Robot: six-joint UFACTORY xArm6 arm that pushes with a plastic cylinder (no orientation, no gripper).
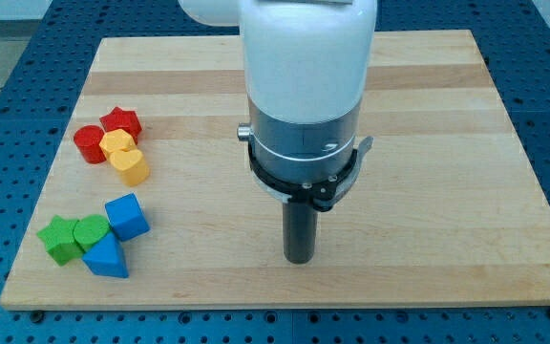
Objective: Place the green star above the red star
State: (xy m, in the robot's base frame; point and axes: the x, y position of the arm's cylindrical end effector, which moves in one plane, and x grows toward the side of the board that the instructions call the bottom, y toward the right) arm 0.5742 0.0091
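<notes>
Near centre, my tip (299,259) touches nothing, no gripper; green star (59,239) sits far left, well below red star (120,121); approach from beneath, skirting yellow blocks (122,155).

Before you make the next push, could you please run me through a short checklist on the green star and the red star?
1. Green star-shaped block located, at the view's lower left: ok.
2. Red star-shaped block located, at the view's upper left: ok.
3. Green star above red star: not ok, it lies below.
4. My tip touching the green star: not ok, it stands far to the view's right.
5. Green star free to move: not ok, a green round block touches it.
6. Path upward free: not ok, red cylinder lies between.
</notes>
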